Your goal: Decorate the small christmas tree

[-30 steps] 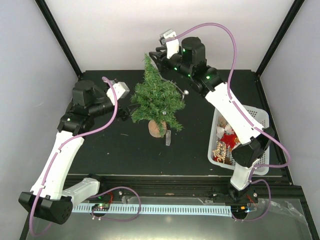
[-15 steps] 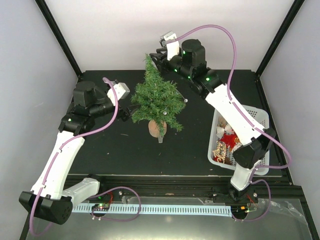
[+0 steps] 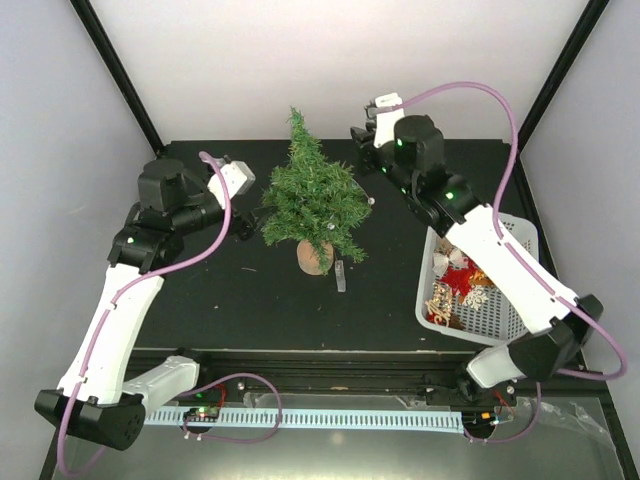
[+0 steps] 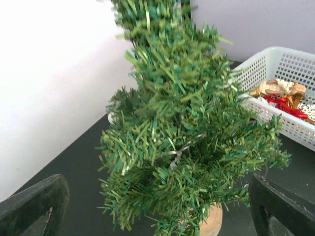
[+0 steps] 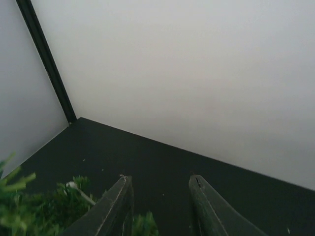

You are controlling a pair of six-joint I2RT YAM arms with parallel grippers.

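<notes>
Left gripper [image 3: 245,226]: wide apart, empty.
Right gripper [image 5: 160,178]: half apart, nothing between the fingers.
Tree [image 3: 312,200]: upright, just ahead of the left gripper; below and beside the right gripper.
Basket [image 3: 520,225]: well behind the right gripper, ornaments inside.
Risk: the left gripper nudging branches could tip the light tree; the right arm's sweep may snag needles.
</notes>
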